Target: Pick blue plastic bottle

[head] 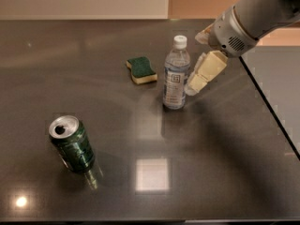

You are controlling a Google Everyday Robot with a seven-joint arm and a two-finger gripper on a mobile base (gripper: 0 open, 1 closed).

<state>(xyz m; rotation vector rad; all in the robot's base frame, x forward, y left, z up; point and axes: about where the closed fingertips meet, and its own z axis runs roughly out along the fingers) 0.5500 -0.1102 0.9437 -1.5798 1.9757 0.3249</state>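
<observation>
One gripper (200, 64), reach step: jaws spread, nothing held, beside the blue plastic bottle (176, 76).
Bottle stands upright near the centre of the table (234, 163), a shade toward 1 o'clock, white cap up. Gripper hangs at the bottle's 3 o'clock, tilted downward toward it. The nearer finger (206, 71) ends just beside the bottle's body; contact cannot be told. Bottle is outside the jaws, not between them. Judged: grasp not yet made. Next move calls for bringing the jaws around the body, then closing without tipping it. Sponge (141, 70) at the bottle's 10 o'clock; green can (73, 145) well apart at 7 o'clock.
</observation>
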